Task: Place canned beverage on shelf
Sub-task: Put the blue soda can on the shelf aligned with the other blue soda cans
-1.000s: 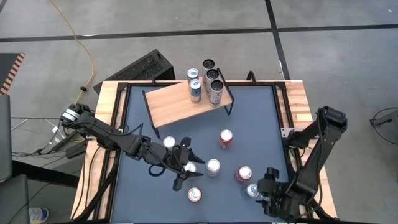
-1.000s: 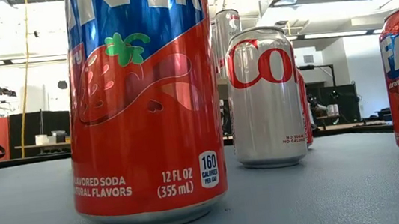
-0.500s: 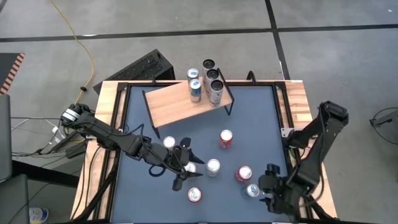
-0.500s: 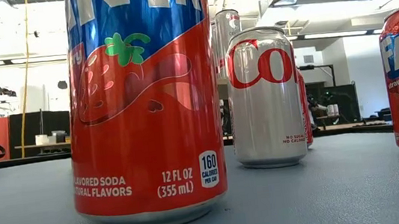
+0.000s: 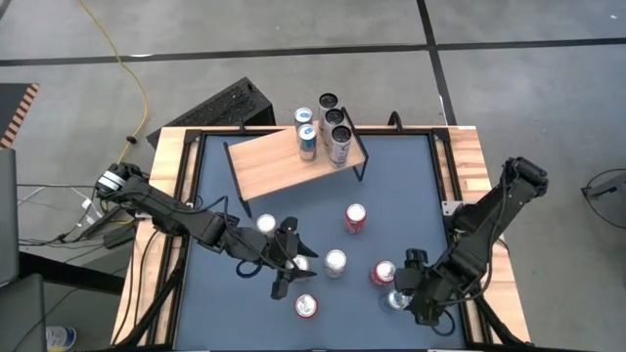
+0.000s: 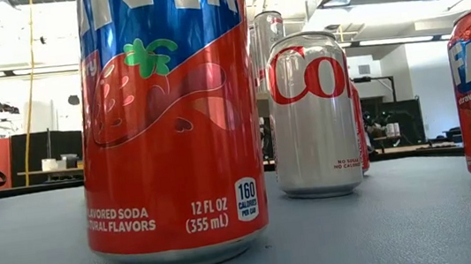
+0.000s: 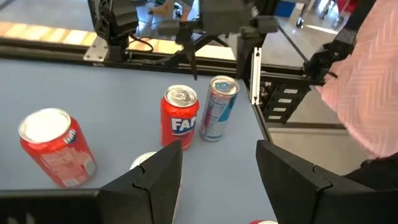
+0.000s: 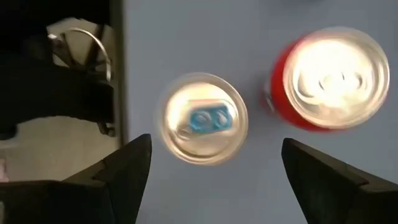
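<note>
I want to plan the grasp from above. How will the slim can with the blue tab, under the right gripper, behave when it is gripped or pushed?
The slim can stands upright and looks tall for its width, so a sideways nudge may tip it. Its smooth metal probably slips in a loose grip. The right gripper, open above it, should close squarely.

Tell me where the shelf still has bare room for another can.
The shelf board is bare across its left and middle, from the left edge up to the five cans bunched at its right end. Only that right end is crowded.
</note>
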